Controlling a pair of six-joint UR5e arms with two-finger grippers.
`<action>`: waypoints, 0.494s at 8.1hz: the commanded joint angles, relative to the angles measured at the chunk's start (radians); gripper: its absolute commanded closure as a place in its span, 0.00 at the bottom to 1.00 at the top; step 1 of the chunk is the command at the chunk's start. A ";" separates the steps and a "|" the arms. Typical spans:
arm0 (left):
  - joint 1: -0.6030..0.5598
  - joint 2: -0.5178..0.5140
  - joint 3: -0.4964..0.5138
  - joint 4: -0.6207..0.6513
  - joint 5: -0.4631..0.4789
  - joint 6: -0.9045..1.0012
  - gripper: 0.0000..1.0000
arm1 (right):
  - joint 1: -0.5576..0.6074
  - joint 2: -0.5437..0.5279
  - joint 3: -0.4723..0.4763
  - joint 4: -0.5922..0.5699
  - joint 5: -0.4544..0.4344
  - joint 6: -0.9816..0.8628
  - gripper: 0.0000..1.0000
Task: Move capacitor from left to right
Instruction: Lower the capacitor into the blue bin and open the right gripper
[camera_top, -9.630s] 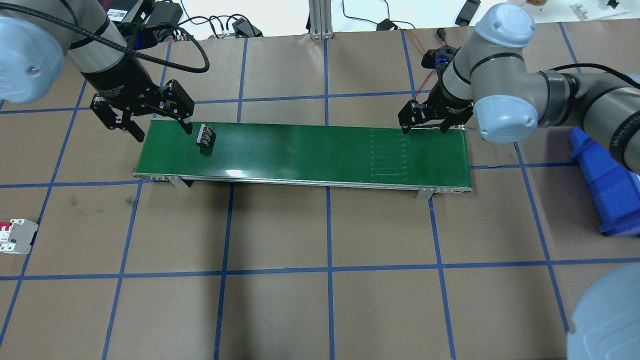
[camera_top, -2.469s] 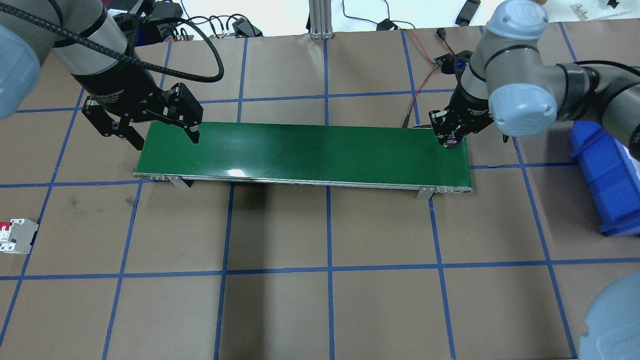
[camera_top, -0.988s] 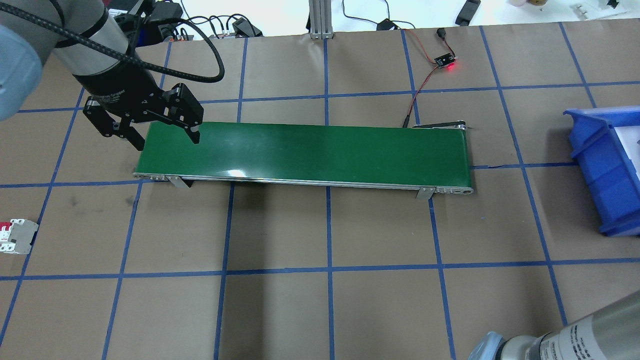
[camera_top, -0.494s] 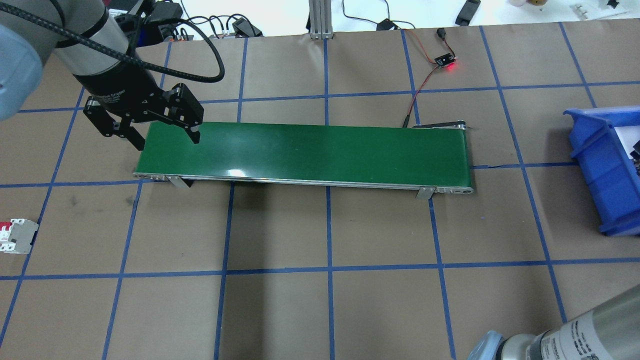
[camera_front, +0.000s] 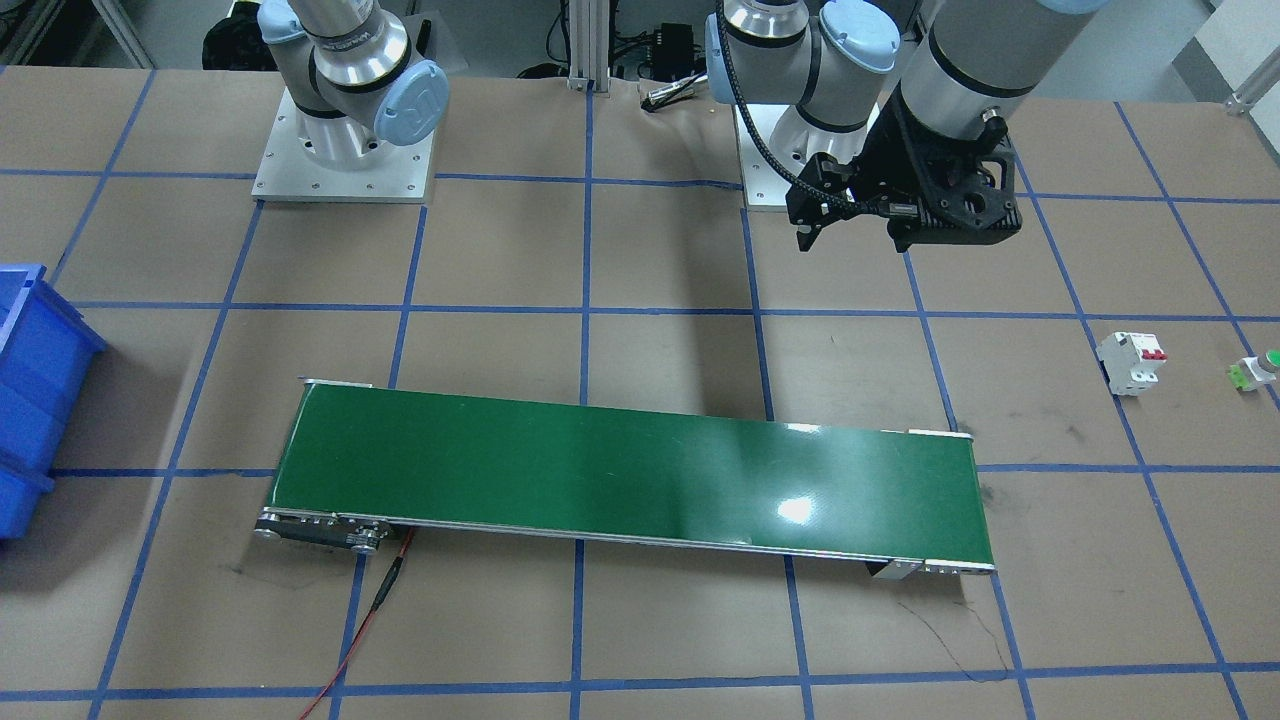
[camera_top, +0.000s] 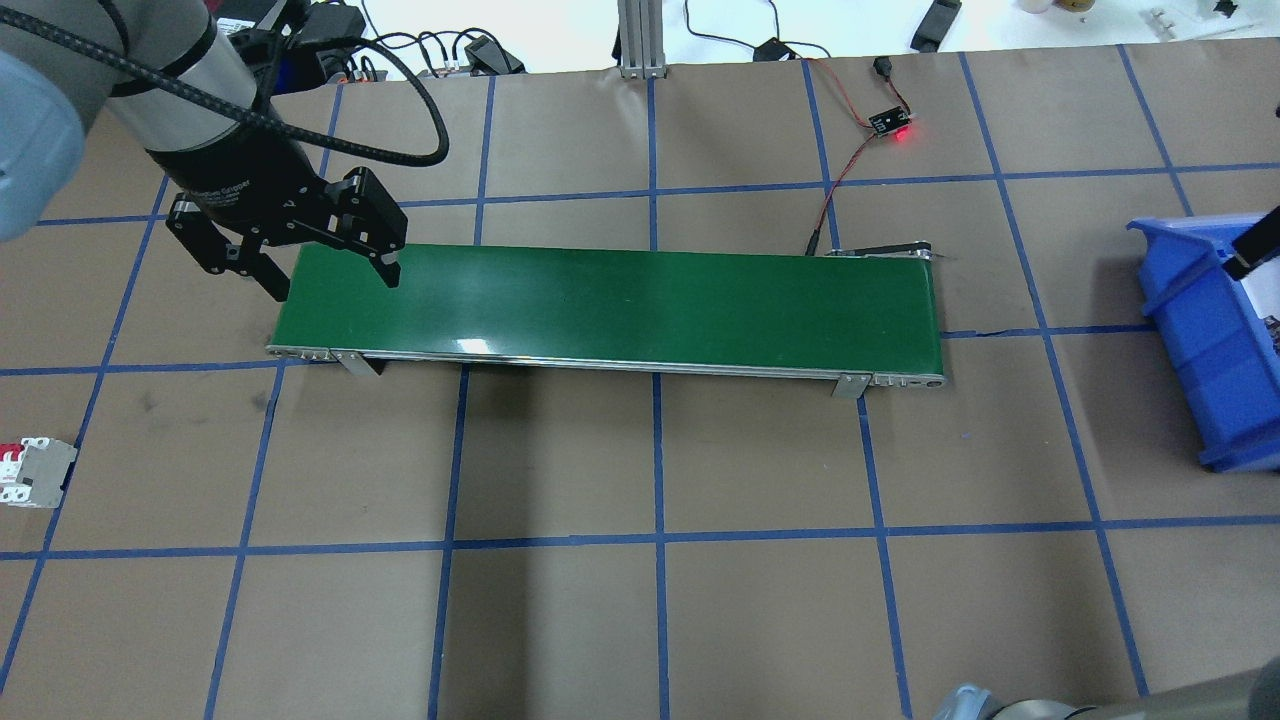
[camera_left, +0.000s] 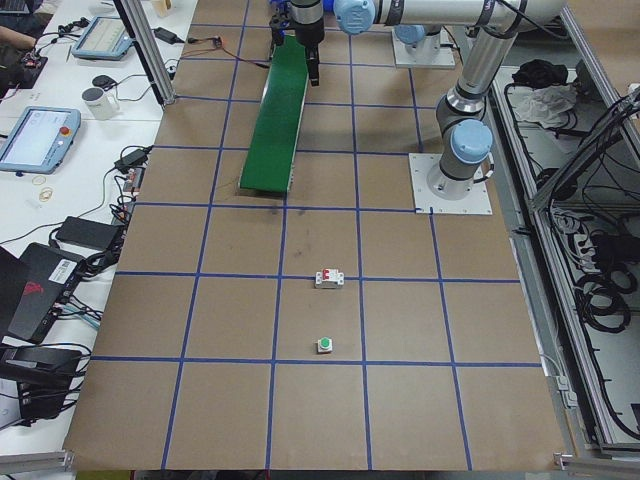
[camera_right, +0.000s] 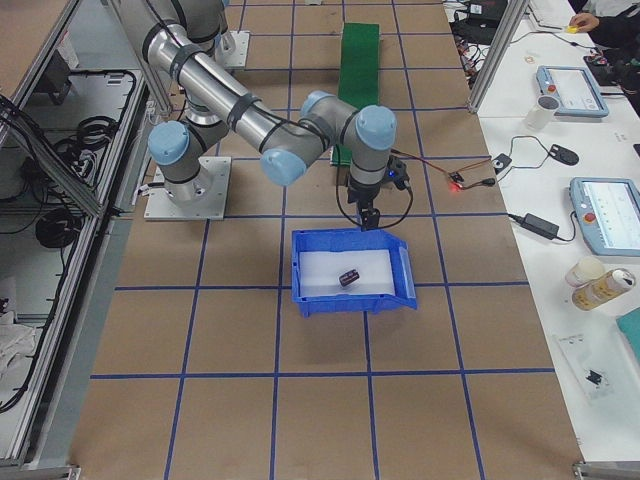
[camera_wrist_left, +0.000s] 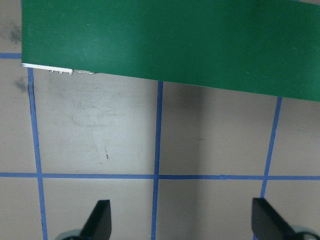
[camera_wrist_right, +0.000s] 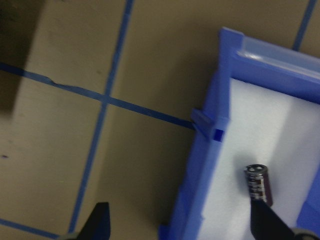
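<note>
No text, number or sign is legible. White lettering on the black wrist collar (camera_top: 225, 188) of the left arm is too small to read.

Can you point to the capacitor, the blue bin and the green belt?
capacitor (camera_wrist_right: 260, 186): right wrist view, its dark body.
blue bin (camera_right: 340, 303): exterior right view, near wall.
green belt (camera_top: 610, 300): overhead view, mid surface.
</note>
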 joint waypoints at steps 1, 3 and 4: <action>0.000 0.000 0.002 0.000 -0.001 0.000 0.00 | 0.256 -0.134 -0.022 0.163 0.005 0.299 0.00; 0.000 -0.002 0.000 0.000 -0.001 0.000 0.00 | 0.443 -0.177 -0.027 0.234 0.006 0.563 0.00; 0.000 -0.002 0.000 0.000 -0.001 0.000 0.00 | 0.529 -0.197 -0.027 0.234 0.006 0.675 0.00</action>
